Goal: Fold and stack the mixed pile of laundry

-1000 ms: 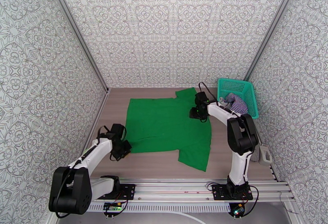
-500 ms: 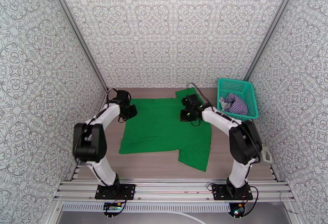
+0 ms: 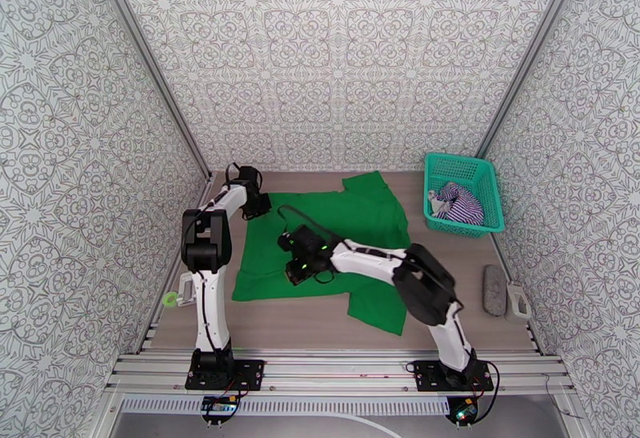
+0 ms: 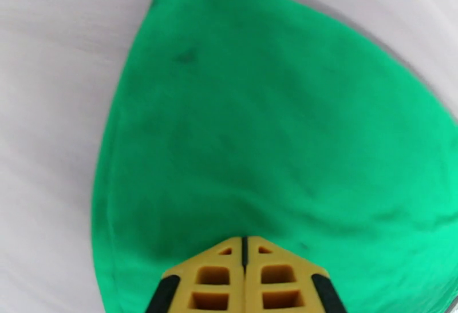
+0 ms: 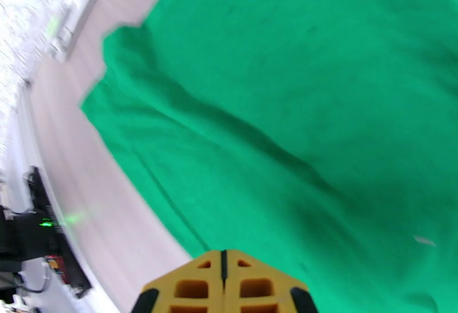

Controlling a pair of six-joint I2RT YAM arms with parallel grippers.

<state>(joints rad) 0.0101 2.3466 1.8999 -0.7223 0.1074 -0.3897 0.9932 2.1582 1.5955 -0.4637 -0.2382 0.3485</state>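
Worktop (image 3: pixel 320 323) holdings:
- T-shirt (image 3: pixel 352 223), spread flat at centre.
- Basket (image 3: pixel 456 161), at the far right, beside the T-shirt.
- Sleeveless top (image 3: pixel 456 203), in the basket.
- My left tool (image 3: pixel 260 207), at the T-shirt's far left corner.
- My right tool (image 3: pixel 298 271), over its near left part.

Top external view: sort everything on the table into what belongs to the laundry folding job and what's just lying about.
Belongs to the job:
- green T-shirt, spread flat on the table
- striped top, bunched inside the teal basket
- the teal basket itself

Just lying about:
- grey oblong object near the right edge
- small green ring near the left edge
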